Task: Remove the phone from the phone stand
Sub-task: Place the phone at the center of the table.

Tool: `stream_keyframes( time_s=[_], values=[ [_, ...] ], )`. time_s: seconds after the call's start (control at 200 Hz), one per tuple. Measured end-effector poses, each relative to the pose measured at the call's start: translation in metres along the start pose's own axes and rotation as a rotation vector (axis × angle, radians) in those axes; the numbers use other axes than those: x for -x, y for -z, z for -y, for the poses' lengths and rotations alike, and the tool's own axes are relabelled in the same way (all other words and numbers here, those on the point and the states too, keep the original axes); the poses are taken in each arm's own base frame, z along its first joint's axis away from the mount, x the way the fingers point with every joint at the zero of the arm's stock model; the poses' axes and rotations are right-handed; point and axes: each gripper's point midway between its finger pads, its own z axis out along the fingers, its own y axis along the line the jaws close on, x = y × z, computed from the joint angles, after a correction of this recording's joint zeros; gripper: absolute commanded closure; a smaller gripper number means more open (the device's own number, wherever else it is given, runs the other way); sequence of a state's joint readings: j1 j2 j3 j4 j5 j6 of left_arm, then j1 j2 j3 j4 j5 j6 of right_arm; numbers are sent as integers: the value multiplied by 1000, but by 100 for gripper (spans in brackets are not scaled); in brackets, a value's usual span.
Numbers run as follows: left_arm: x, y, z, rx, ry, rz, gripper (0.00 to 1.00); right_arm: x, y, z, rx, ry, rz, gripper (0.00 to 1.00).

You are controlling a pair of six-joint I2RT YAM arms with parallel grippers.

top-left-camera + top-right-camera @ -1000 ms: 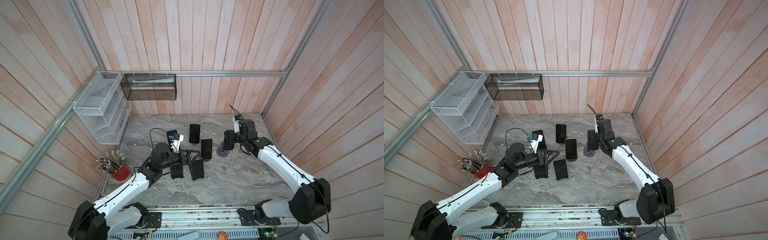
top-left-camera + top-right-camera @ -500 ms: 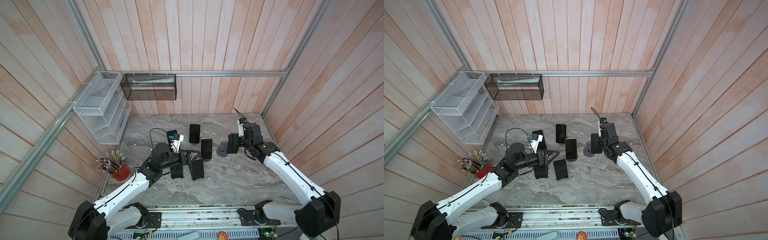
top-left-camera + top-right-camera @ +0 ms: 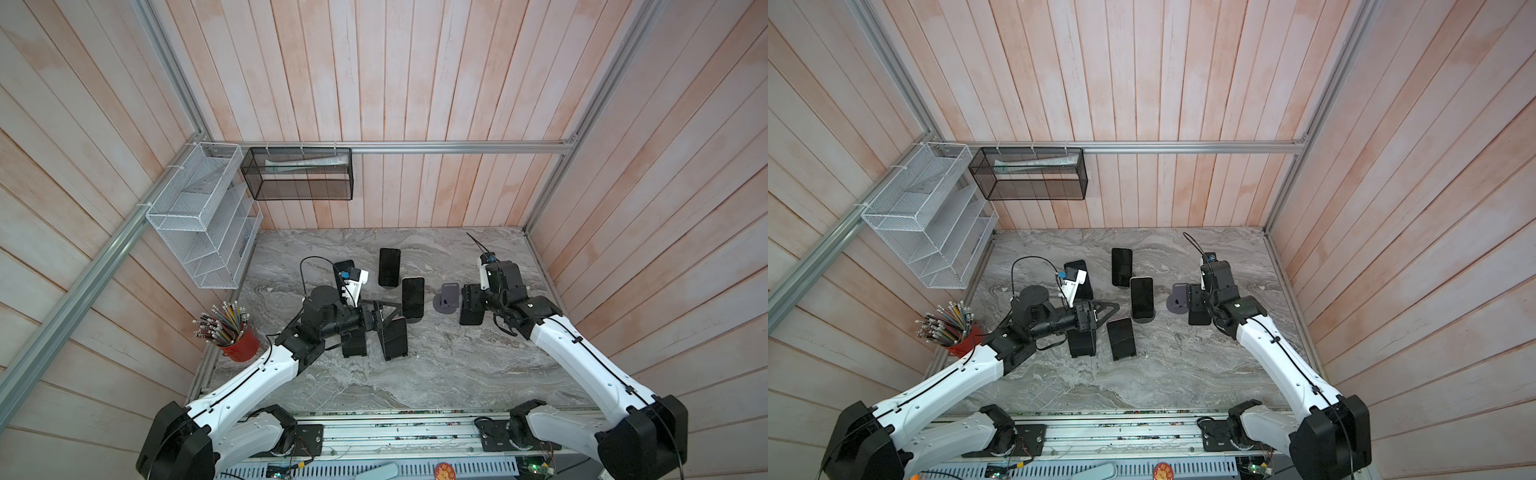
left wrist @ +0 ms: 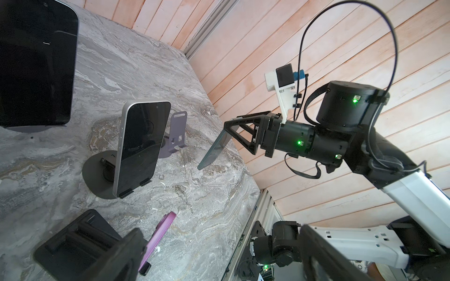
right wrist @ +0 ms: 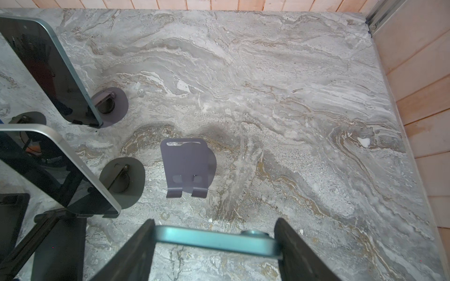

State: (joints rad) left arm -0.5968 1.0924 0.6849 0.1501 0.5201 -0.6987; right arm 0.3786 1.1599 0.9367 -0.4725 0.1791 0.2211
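The right hand (image 5: 214, 240) is seen partly closed on the phone (image 5: 194, 237), the teal edge being clamped between the two fingers near its camera end. In the left wrist view the phone is shown hanging tilted below the fingers; whether its lower end touches the table (image 5: 292, 97) cannot be told.

The stand (image 3: 446, 297) is found just beside the hand at about 9 o'clock in a top view, empty, its two front hooks bare and no part of the phone touching it. The removal itself is therefore judged done, and the step in hand is taken to be the carrying away of the phone.

Farther out at 9 o'clock, other phones (image 3: 412, 297) are seen propped on their own stands, and beyond them the left hand (image 3: 382, 316) is held fully open with nothing in it.

For the next move, a bare patch of table is called for, probably toward 5 o'clock of the stand, where nothing stands. The phone would need to be lowered and laid flat before the fingers are parted, and the empty stand should be kept clear of so that it is not knocked.
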Motion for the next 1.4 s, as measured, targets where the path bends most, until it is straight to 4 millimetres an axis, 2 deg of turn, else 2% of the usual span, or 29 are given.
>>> stream_keyframes(
  time_s=[0.23, 0.415, 0.83, 1.085, 1.195, 1.4],
  values=[
    [-1, -2, -2, 5, 2, -7, 0, -15, 6, 5, -5, -23, -11, 34],
    [-2, -3, -3, 7, -1, -10, 0, -38, 10, 4, 18, -55, -65, 35],
    [-2, -3, -3, 3, -5, -10, 0, -63, 11, -19, 119, -102, -169, 35],
    [-2, -3, -3, 2, -6, -9, 0, -76, 11, -40, 183, -94, -220, 36],
    [-1, -3, -2, 0, -8, -6, 0, -83, 8, -44, 190, -87, -247, 36],
    [2, -3, 1, -13, -17, 3, 0, -85, 4, -47, 196, -85, -256, 36]
  ],
)
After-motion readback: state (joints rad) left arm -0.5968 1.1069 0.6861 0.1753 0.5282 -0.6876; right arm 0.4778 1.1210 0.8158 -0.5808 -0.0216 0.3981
